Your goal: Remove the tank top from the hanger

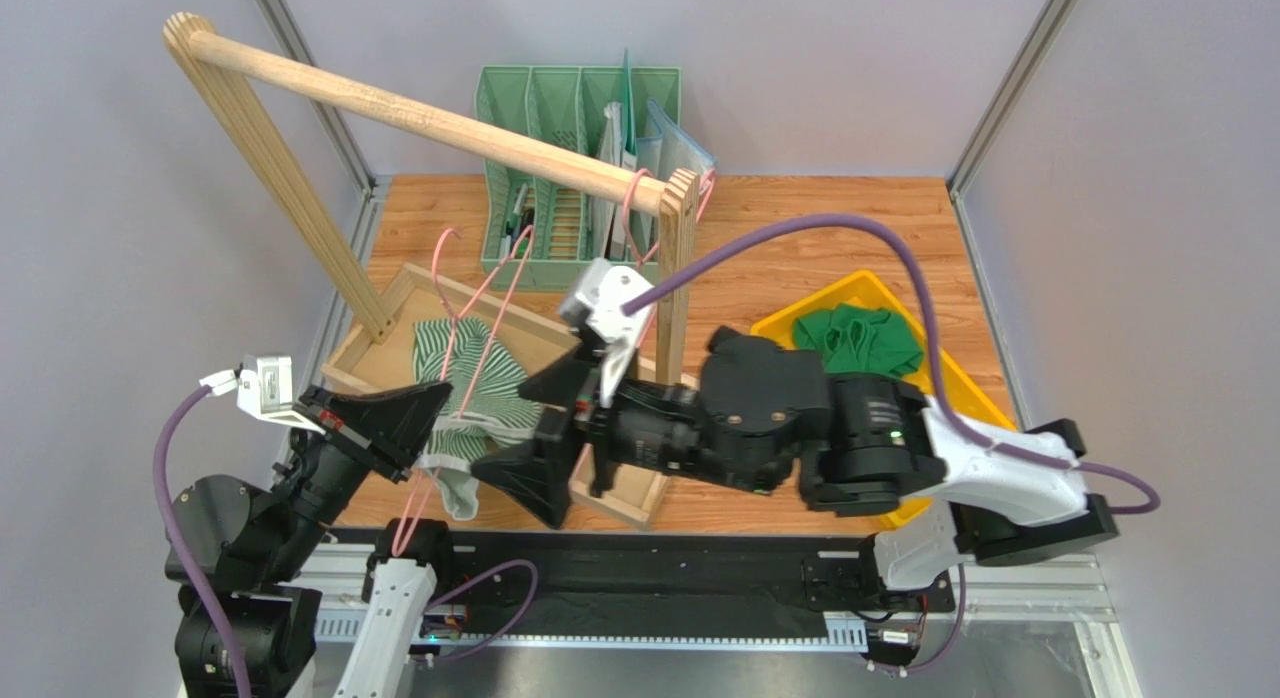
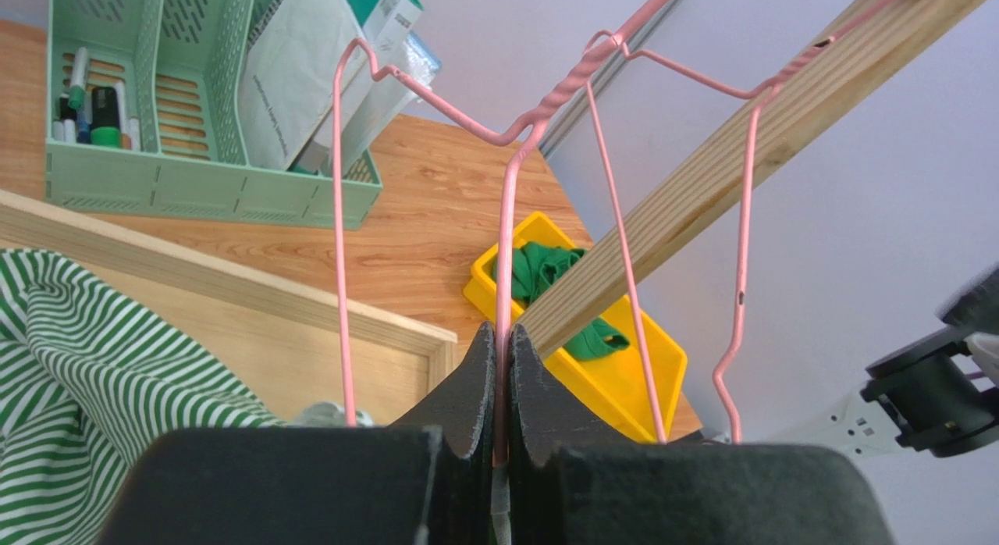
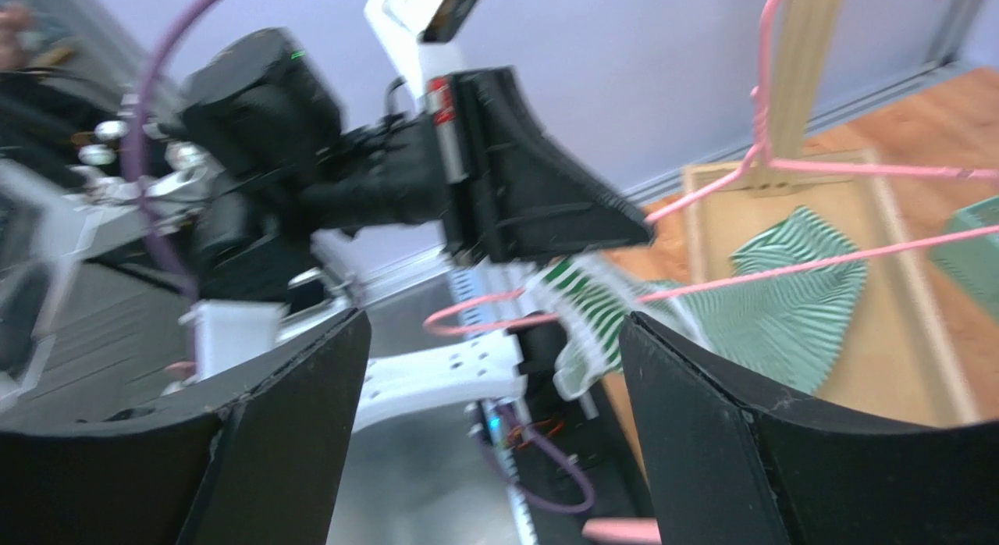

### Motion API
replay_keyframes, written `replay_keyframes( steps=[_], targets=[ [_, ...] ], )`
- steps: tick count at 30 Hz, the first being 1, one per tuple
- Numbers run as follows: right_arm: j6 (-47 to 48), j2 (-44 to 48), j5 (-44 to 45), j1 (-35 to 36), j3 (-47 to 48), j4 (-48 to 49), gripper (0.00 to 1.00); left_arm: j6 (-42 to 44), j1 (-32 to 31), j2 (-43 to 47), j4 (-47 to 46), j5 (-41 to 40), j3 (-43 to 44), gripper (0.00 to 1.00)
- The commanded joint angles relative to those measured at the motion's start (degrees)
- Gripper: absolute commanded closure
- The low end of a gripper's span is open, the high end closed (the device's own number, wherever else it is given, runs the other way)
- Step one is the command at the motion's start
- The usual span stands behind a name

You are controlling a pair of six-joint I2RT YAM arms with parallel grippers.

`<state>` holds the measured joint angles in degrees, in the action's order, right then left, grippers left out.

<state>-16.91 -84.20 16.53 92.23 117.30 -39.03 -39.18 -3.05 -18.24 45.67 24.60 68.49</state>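
Though half hidden, tank top (image 2: 94, 358) on hanger (image 2: 508, 252)

Pretty cramped up front. The left claw (image 2: 502, 381) is clamped on the pink hanger (image 2: 575, 82) and the wide-open right claw (image 1: 534, 436) sits nose to nose with it over the striped tank top (image 1: 481, 376). The rack post (image 1: 679, 278) is right behind and the rail (image 1: 436, 121) crosses overhead. There's roomier bare bench (image 1: 766, 271) between the post and the yellow bin (image 1: 781, 323).
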Motion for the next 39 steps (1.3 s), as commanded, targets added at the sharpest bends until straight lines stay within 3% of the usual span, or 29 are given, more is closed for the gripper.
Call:
replay_keyframes(
  steps=[1, 9, 27, 32, 36, 39],
  targets=[
    [8.9, -8.5, 11.4, -1.1, 9.0, -0.9, 0.18, -0.5, -0.2, 0.0, 0.6, 1.3, 2.3, 1.0],
    [13.4, -15.0, 9.6, -7.1, 12.4, 2.6, 0.2, 0.3, -0.1, -0.6, 2.8, 1.9, 4.7, 1.0],
    [15.4, -11.3, 5.5, -11.8, 1.3, 15.6, 0.48, -0.2, -0.1, -3.6, 0.4, 6.2, 5.7, 1.0],
    [16.5, -11.9, 6.3, -12.1, 1.4, 17.3, 0.73, 0.6, -0.1, -4.9, -0.4, 6.9, 6.9, 1.0],
    [16.0, -13.0, 8.2, -13.0, 2.9, 17.4, 1.0, 1.7, -0.2, -6.5, -0.5, 7.1, 8.1, 1.0],
    [15.2, -13.2, 9.0, -13.9, 2.9, 17.7, 1.0, 2.8, -0.2, -7.0, -0.5, 6.1, 8.7, 0.93]
  ],
)
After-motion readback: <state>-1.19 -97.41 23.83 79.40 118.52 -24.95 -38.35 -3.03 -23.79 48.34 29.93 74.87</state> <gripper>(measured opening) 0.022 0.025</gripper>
